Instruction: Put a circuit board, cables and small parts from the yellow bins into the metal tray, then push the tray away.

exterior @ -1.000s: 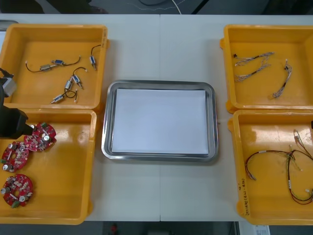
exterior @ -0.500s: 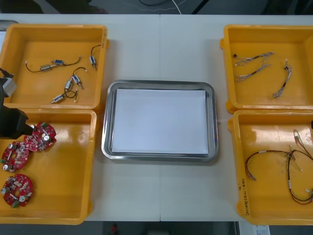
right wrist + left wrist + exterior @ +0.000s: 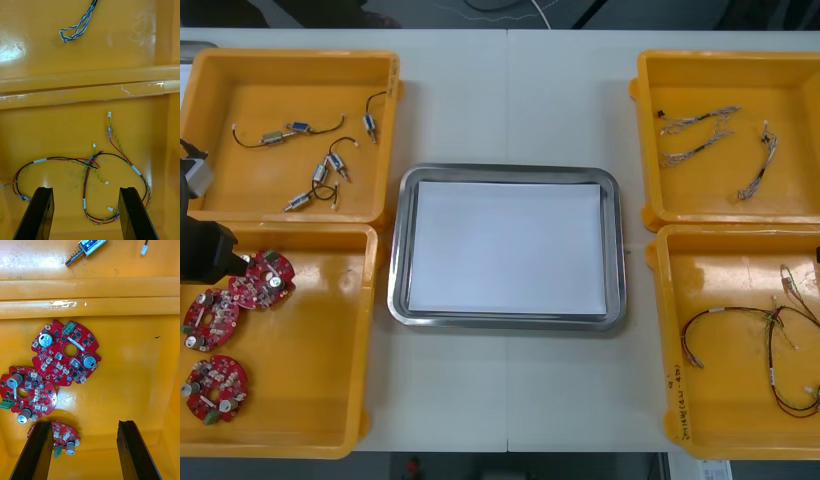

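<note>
You're looking steeply down on a pale, matte surface (image 3: 510, 100) under even light. A thin seam (image 3: 507, 400) runs along its middle, from the far edge to the near one. Beyond the far edge you'll see a dark band of floor (image 3: 330, 12), with a pale cord (image 3: 520, 8) looping over it. A second dark strip (image 3: 580, 468) lies below the near edge
</note>
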Tool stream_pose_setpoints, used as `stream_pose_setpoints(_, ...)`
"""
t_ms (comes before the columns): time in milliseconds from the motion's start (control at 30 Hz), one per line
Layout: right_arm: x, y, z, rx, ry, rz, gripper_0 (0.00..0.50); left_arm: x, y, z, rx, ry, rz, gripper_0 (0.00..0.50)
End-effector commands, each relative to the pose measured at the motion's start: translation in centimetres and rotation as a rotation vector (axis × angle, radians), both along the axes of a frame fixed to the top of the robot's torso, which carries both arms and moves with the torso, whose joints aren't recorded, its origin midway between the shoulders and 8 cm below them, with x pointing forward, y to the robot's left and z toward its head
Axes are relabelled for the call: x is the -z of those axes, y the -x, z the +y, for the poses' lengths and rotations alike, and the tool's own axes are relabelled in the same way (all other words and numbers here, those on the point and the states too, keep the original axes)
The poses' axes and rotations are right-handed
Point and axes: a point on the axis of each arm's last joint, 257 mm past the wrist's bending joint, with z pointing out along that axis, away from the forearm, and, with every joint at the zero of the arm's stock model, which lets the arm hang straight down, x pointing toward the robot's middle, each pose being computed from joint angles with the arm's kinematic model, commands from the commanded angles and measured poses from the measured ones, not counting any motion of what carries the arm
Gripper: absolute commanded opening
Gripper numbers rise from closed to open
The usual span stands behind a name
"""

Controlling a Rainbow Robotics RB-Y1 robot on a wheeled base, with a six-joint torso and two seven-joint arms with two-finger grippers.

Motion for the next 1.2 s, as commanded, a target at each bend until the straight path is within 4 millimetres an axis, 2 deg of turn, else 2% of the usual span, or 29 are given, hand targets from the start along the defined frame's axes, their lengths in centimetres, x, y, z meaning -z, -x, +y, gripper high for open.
stream_pose_setpoints(33, -0.9, 0.4, -1.4, -0.011, 0.051, -0.002, 0.500, -1.6, -0.2, 1.6, 0.040, -0.074, -0.039, 0.500)
stream_pose_setpoints(333, -0.9, 0.4, -1.4, -0.011, 0.051, -0.002, 0.500, -1.6, -0.2, 1.6, 0.040, -0.074, -0.039, 0.500)
stream_pose_setpoints(367, -0.9, 0.4, -1.4, -0.011, 0.051, -0.002, 0.500, 0.7, 0.9, 1.2, 0.032, -0.044, 0.024, 0.500)
stream_pose_setpoints(433, -0.5, 0.5, -1.3, -0.011, 0.044, 0.004, 0.500, 1.1, 1.1, 1.0, 0.025, -0.033, 0.036, 0.500)
stream_pose_setpoints(700, 0.4, 1.4, -0.9, -0.030, 0.039, 0.025, 0.500, -0.5, 1.4, 1.7, 0.004, -0.055, 0.074, 0.500)
stream_pose_setpoints(900, 2.0, 3.3, -1.5, -0.054, 0.050, 0.082, 0.500, -0.3, 0.8, 3.0, -0.054, -0.006, 0.079, 0.500)
stream_pose_setpoints(1100, 4.0, 6.9, -2.2, -0.096, 0.042, 0.187, 0.500, 0.4, 0.5, 4.6, -0.124, 0.037, 0.085, 0.500)
stream_pose_setpoints(1200, 4.1, 7.1, -3.1, -0.100, 0.061, 0.177, 0.500, 0.9, 0.3, 5.4, -0.154, 0.053, 0.079, 0.500)
